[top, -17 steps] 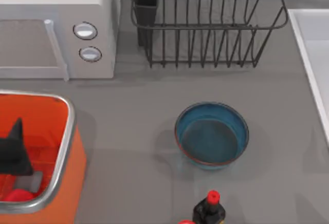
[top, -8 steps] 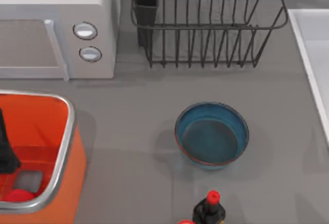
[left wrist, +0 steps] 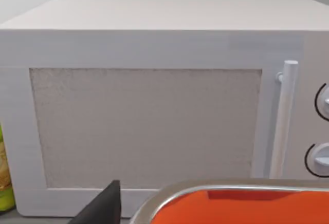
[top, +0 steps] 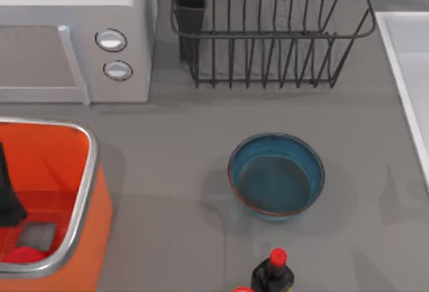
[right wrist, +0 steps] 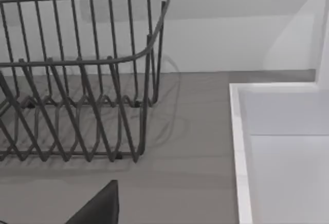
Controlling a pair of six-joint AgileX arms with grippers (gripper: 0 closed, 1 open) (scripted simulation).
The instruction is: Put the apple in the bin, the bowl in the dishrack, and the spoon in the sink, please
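The red apple [top: 23, 254] lies inside the orange bin [top: 87, 171] at the table's front left. My left gripper [top: 7, 198] hangs over the bin at the left edge, apart from the apple and holding nothing. One of its dark fingertips [left wrist: 103, 203] stands off to the side above the bin's metal rim [left wrist: 205, 188]. The teal bowl [top: 276, 177] sits upright mid-table. Behind it stands the black wire dishrack [top: 268, 34], with the pale sink [top: 402, 71] at the right edge. My right gripper's fingertip [right wrist: 100, 203] hovers near the dishrack [right wrist: 77, 64] and the sink [right wrist: 239, 147], holding nothing. The spoon is out of view.
A white microwave [top: 74, 11] fills the back left, right behind the bin. A dark bottle with a red cap [top: 273, 275] stands at the front edge, just in front of the bowl. Bare grey tabletop lies between the bowl, the bin and the dishrack.
My left gripper has drawn back toward the left edge over the bin. The apple stays lying in the bin. The bowl has not moved.
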